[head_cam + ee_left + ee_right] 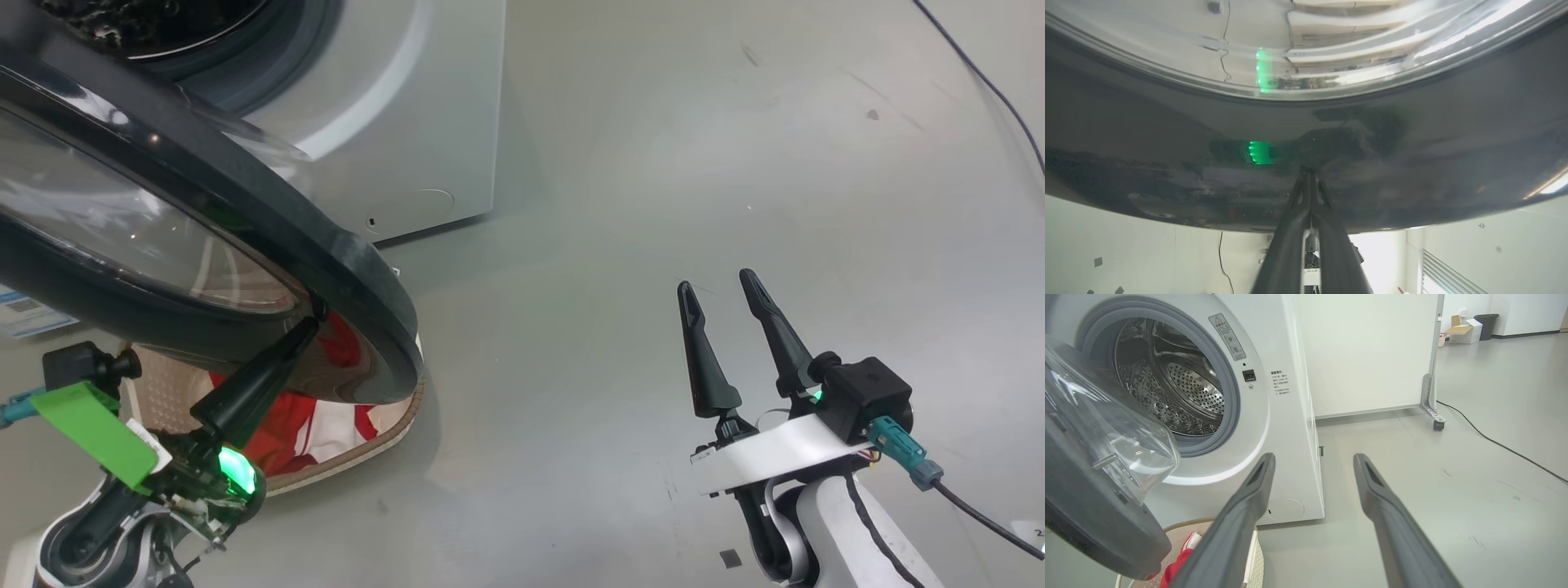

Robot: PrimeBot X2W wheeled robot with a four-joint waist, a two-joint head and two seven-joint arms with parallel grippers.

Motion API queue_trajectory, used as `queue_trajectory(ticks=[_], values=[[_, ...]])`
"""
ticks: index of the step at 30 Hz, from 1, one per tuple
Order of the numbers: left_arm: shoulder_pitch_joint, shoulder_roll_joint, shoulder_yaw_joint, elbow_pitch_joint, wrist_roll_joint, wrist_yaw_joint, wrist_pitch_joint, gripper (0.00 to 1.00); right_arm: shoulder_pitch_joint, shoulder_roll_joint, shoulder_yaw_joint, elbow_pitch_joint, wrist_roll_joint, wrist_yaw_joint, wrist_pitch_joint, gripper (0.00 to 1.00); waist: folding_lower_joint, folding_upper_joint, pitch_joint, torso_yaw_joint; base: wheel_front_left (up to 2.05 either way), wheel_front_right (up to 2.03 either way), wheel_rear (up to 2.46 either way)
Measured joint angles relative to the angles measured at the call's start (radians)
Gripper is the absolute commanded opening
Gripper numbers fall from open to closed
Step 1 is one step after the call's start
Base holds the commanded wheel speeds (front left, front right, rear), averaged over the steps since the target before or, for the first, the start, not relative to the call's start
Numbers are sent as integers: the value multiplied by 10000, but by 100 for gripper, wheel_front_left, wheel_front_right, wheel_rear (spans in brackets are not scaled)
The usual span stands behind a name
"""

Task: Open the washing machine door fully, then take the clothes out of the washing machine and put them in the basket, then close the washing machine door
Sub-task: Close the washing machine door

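Observation:
The washing machine (pixel 424 122) stands at the upper left with its steel drum (pixel 1180 388) in sight. Its door (pixel 245 212), a black ring around a glass bowl, is swung out over the basket (pixel 404 425). The red and white clothes (pixel 286 425) lie in the basket, partly hidden under the door. My left gripper (pixel 309 325) is shut, and its fingertips (pixel 1308 175) touch the outer black ring of the door (pixel 1412 163). My right gripper (pixel 716 280) hangs open over bare floor to the right, holding nothing. In the right wrist view the door (pixel 1094 522) overhangs the basket (pixel 1257 555) and clothes (pixel 1175 563).
A dark cable (pixel 996 90) runs across the grey floor at the far right. A white panel on a caster (pixel 1372 351) stands behind the machine, with a cardboard box (pixel 1466 324) and a dark bin further back. Open floor lies right of the machine.

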Motion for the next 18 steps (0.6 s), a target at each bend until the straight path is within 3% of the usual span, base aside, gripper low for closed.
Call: queue_trajectory(ticks=[11,18], values=[[-1421,44,303,765,-8,182,-382,0,27,21,159,-261,88,-194,0,100,0,0,208,-1008,0,0,0],[-2478,125,516,1135,88,372,-855,0,26,31,240,-437,272,-368,0,100,0,0,537,-1305,0,0,0]])
